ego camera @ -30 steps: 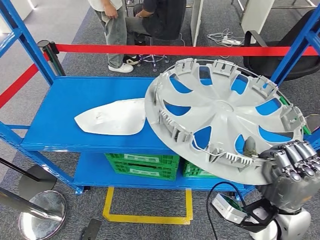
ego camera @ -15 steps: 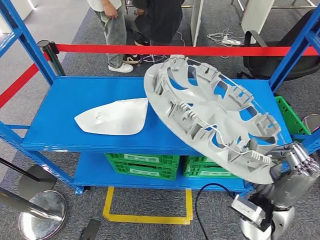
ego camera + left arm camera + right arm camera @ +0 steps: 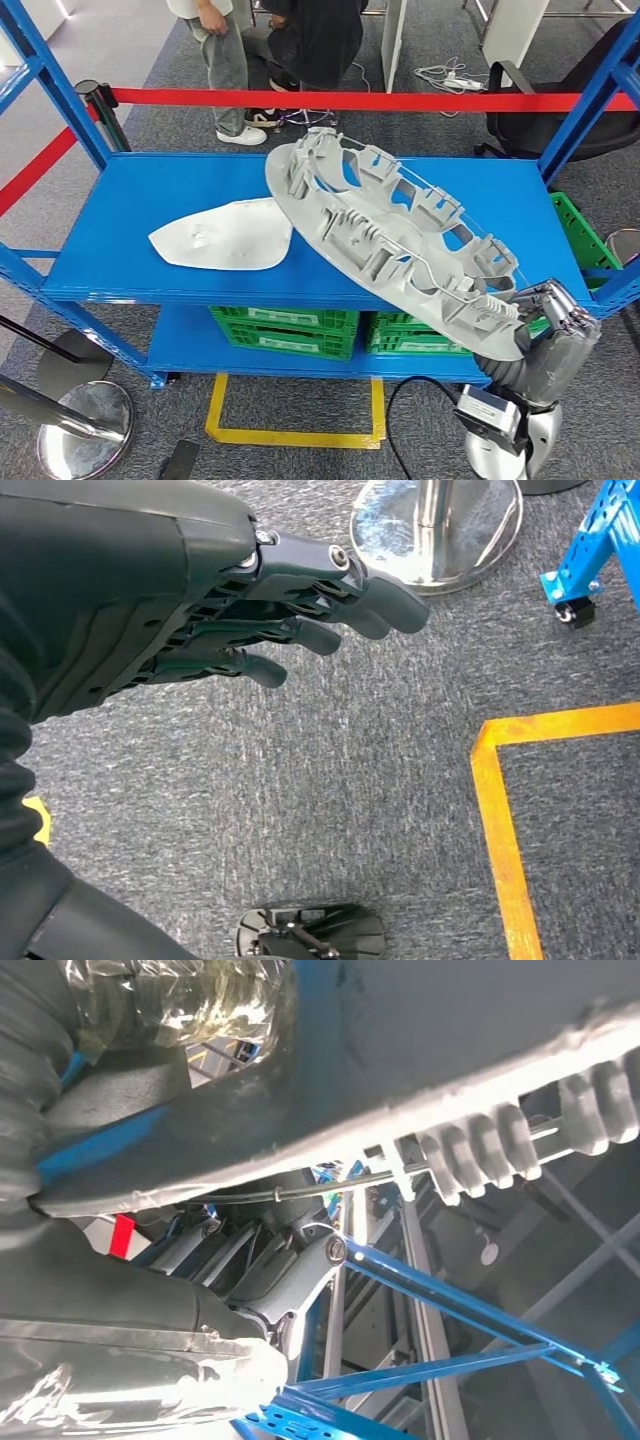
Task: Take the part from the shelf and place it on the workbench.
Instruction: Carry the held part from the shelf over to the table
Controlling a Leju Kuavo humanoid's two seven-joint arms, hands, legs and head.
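Right hand (image 3: pixel 555 325) grips the near rim of the grey wheel cover (image 3: pixel 392 240), which is tilted steeply with its ribbed back side toward the camera, raised over the right half of the blue shelf (image 3: pixel 113 230). The cover's far edge overlaps the white panel (image 3: pixel 223 235) lying flat on the shelf top. Green crates (image 3: pixel 287 330) sit on the lower level. Left hand (image 3: pixel 249 610) hangs above the grey carpet (image 3: pixel 362 770), fingers extended and apart, holding nothing. A red barrier tape (image 3: pixel 340 100) runs behind the shelf; two people (image 3: pixel 226 50) are beyond it.
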